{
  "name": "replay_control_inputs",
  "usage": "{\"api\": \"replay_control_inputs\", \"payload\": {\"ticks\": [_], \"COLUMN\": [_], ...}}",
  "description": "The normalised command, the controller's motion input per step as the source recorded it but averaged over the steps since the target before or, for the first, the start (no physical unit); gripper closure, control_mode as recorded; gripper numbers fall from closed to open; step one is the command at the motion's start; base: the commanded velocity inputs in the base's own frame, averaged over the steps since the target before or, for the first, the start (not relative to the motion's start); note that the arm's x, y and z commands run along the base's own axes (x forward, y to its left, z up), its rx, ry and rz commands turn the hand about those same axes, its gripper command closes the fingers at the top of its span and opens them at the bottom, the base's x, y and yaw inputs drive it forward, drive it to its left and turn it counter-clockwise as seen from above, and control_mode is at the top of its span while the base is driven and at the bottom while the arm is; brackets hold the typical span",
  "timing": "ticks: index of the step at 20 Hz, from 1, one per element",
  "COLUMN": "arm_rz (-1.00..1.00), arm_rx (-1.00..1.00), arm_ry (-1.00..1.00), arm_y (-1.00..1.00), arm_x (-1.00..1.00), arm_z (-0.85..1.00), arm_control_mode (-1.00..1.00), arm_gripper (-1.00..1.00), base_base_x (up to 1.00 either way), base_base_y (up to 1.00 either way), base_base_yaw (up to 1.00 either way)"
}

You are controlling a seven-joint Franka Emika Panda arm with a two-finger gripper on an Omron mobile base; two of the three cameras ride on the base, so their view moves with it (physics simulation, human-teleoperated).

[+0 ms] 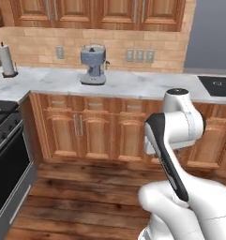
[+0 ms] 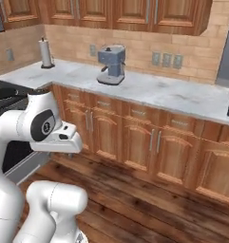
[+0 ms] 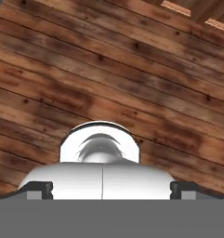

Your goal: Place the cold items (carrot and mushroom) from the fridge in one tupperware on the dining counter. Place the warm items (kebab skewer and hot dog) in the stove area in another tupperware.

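The pincer (image 3: 111, 189) stands wide and holds nothing, its two dark fingertips (image 3: 38, 189) set far apart and aimed down at the dark wood plank floor (image 3: 132, 79) beneath it. Well ahead of it and higher up, a marbled table (image 1: 133, 83) over wooden cabinet doors (image 2: 137, 142) carries a blue-grey coffee machine (image 1: 93, 64) and a paper towel roll (image 1: 6, 60).
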Motion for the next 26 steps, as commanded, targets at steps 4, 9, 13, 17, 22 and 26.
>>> {"api": "replay_control_inputs", "payload": {"ticks": [4, 9, 13, 17, 22, 26], "arm_rz": [0.00, 0.00, 0.00, 0.00, 0.00, 0.00], "arm_rx": [0.00, 0.00, 0.00, 0.00, 0.00, 0.00], "arm_ry": [0.00, 0.00, 0.00, 0.00, 0.00, 0.00], "arm_y": [0.00, 0.00, 0.00, 0.00, 0.00, 0.00], "arm_x": [0.00, 0.00, 0.00, 0.00, 0.00, 0.00], "arm_z": [0.00, 0.00, 0.00, 0.00, 0.00, 0.00], "arm_control_mode": [1.00, 1.00, 1.00, 1.00, 1.00, 1.00], "arm_gripper": [-1.00, -1.00, -1.00, -1.00, -1.00, -1.00], "base_base_x": [0.89, 0.83, 0.90, 0.77, 0.56, 0.58], "base_base_y": [-0.30, -0.32, -0.35, -0.33, -0.29, -0.01], "base_base_yaw": [0.81, 0.85, 0.82, 0.83, 0.86, 0.82]}}
